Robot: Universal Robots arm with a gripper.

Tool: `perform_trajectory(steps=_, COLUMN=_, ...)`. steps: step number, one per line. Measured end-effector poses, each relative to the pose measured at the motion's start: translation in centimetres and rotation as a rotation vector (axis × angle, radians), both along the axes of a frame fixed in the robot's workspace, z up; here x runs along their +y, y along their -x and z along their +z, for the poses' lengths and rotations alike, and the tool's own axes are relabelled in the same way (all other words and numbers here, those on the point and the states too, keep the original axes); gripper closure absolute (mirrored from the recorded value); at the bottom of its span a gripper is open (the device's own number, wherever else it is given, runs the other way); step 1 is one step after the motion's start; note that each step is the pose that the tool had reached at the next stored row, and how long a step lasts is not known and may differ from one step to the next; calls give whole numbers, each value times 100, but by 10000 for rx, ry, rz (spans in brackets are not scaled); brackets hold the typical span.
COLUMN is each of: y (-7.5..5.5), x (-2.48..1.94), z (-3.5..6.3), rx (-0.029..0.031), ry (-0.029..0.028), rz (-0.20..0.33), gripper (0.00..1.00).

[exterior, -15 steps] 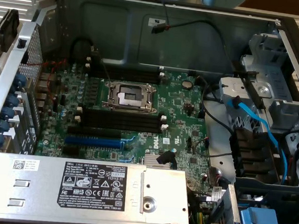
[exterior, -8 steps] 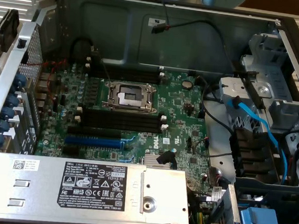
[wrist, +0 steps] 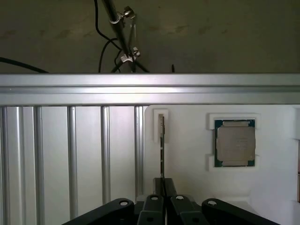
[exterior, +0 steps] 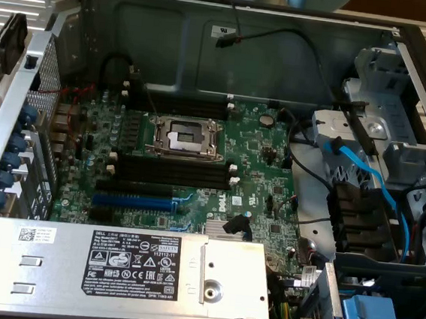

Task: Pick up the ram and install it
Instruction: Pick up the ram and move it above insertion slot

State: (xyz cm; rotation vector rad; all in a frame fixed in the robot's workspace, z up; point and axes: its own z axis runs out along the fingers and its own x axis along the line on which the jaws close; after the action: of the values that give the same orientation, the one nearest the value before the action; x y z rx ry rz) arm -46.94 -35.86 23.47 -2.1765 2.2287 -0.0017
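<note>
Step in hand: pick. My claw (wrist: pixel 163 190) is pinched narrow on the ram (wrist: pixel 161 140) — standing on edge in its tray (wrist: pixel 187 178) slot, beside the CPU (wrist: pixel 235 143). Extraction likely needs a straight, untwisted pull.

I count 1 ram (wrist: pixel 161 140) and 1 processor chip (wrist: pixel 235 143) in 1 white tray (wrist: pixel 187 164). In 1 open case (exterior: pixel 299 47) I count 1 motherboard (exterior: pixel 260 175), 1 processor socket (exterior: pixel 185 136), 1 blue expansion slot (exterior: pixel 130 201) and 1 labelled power supply (exterior: pixel 112 267).
</note>
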Motion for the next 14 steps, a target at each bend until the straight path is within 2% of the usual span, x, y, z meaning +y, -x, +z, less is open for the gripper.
perform_trajectory(steps=4, y=0, x=0, z=53, rx=5, ry=0, rz=-1, gripper=88)
perform_trajectory(steps=14, y=0, x=0, z=500, rx=19, ry=1, rz=-1, gripper=88)
